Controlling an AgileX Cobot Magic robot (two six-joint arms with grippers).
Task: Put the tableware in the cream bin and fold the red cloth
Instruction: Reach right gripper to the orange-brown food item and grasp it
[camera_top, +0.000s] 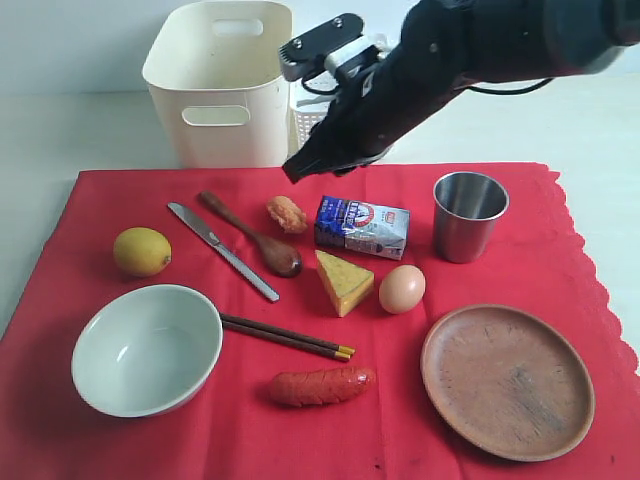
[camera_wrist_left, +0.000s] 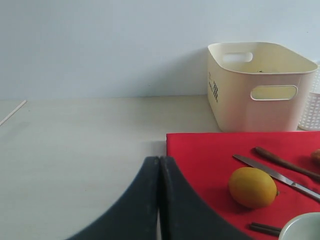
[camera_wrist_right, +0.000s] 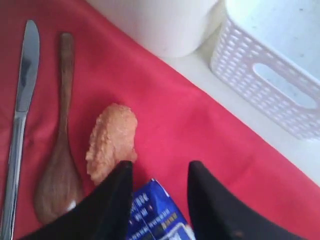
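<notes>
Matt woven fabric for the red cloth (camera_top: 560, 270). Smooth, faintly glossy plastic for the cream bin (camera_top: 215, 140); white lattice plastic for the basket (camera_wrist_right: 250, 55). Brushed steel on the cup (camera_top: 462, 235), shinier metal on the table knife (camera_top: 225, 252). Matt, grained wood for the round plate (camera_top: 507, 382), dark polished wood for the spoon (camera_top: 280, 258). Glossy glazed bowl (camera_top: 150, 350). Printed glossy card on the milk carton (camera_top: 362, 226).

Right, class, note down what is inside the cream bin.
Of the cream bin only the bare upper inner walls and far handle cut-out show. Its near wall hides the floor, so whether anything lies in it cannot be told.
</notes>
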